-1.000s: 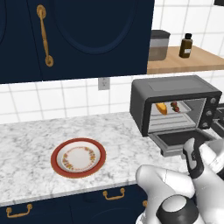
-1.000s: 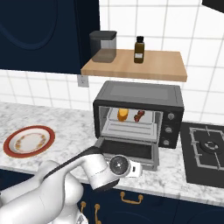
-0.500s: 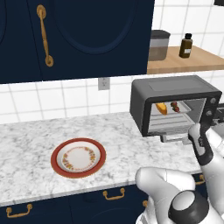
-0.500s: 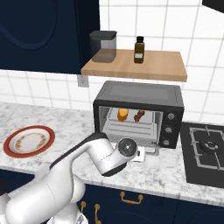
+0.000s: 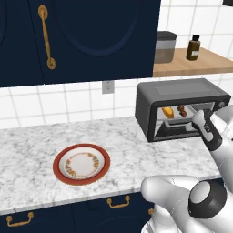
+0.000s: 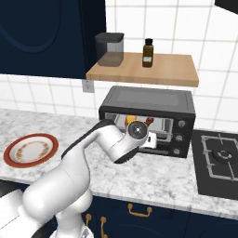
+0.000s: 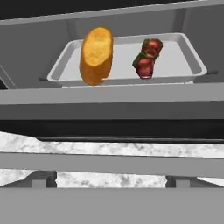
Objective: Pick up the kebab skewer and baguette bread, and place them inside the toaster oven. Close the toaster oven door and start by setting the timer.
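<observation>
With the baguette bread (image 7: 96, 54) and kebab skewer (image 7: 147, 58) already lying side by side on the tray (image 7: 183, 54) inside the toaster oven (image 5: 182, 108), push the toaster oven door (image 7: 109, 162) up squarely, probably by its bar. The gripper (image 6: 149, 139) is wide open, holding nothing. The loaf is golden-orange, the skewer's chunks dark red.

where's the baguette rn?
Baguette bread lies on the tray inside the toaster oven, left of the kebab skewer in the hand view.

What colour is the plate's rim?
Red, with an orange-brown ring pattern inside; the plate shows best in the left base view.
</observation>
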Controlling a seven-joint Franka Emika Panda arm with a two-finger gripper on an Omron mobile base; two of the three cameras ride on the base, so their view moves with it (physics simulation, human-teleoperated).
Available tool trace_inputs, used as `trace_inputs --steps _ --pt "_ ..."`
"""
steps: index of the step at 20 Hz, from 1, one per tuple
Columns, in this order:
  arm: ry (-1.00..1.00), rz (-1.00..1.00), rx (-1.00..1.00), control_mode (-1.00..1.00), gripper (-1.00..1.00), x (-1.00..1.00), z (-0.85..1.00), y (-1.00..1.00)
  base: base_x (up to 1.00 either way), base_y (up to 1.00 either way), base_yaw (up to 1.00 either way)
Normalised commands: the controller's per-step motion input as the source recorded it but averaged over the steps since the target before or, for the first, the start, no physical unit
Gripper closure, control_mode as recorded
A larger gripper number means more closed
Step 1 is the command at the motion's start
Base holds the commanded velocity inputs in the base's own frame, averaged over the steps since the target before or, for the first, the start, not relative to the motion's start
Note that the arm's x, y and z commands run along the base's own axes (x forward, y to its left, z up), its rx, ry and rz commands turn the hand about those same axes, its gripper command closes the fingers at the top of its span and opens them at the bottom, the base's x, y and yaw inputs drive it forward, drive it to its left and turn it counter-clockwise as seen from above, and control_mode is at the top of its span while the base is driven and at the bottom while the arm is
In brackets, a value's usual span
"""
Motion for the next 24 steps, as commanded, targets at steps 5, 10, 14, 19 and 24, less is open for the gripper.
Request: trace_inputs --steps 5,10,14,19,24 --pt "0.0 0.0 0.0 -1.0 -1.0 0.53 0.01 0.01 0.0 0.0 0.0" --pt "0.0 0.0 0.0 -1.0 -1.0 0.4 0.0 0.06 0.0 0.0 0.0" --pt "0.0 0.0 0.0 -1.0 -1.0 0.5 0.0 0.02 0.0 0.0 0.0" --pt "0.0 0.0 0.0 -1.0 -1.0 0.53 0.0 0.02 0.0 0.0 0.0" --pt "0.0 0.0 0.0 -1.0 -1.0 0.41 -0.01 0.07 0.0 0.0 0.0"
